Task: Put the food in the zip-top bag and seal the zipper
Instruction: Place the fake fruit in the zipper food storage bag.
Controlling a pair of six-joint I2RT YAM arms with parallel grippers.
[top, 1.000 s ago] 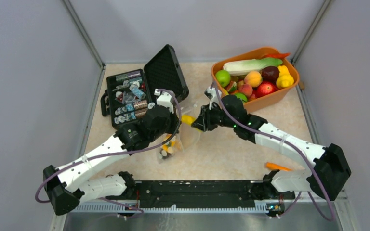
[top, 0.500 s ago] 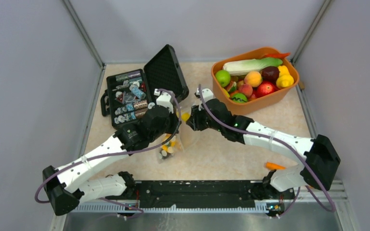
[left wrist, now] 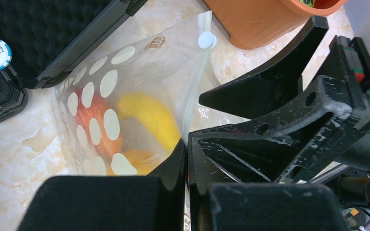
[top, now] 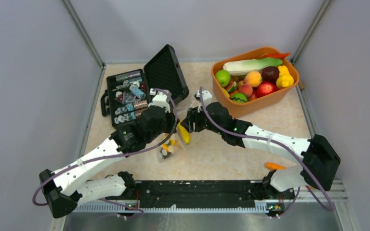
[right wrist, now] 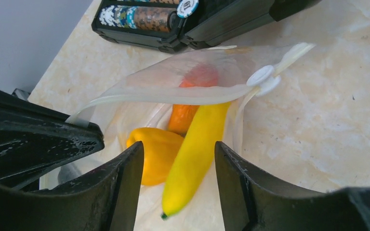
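The right gripper [right wrist: 178,148] is standing released, its jaws flanking a yellow banana [right wrist: 195,149] without touching it. The banana is lying in the open mouth of the zip-top bag [right wrist: 173,86] at mid-frame. The left gripper [left wrist: 187,151] is clenching the bag's rim (far left in the right wrist view). A yellow pepper [right wrist: 154,154] is sitting inside, the zipper [right wrist: 173,97] is gaping apart, and the orange tub [top: 255,103] is sitting upper right.

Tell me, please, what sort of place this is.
Probably a robot test cell in a lab, not a kitchen: plain grey partition walls box in a marble-patterned tabletop, a black metal rail spans its near edge, and the orange plastic tub holds glossy toy fruit.
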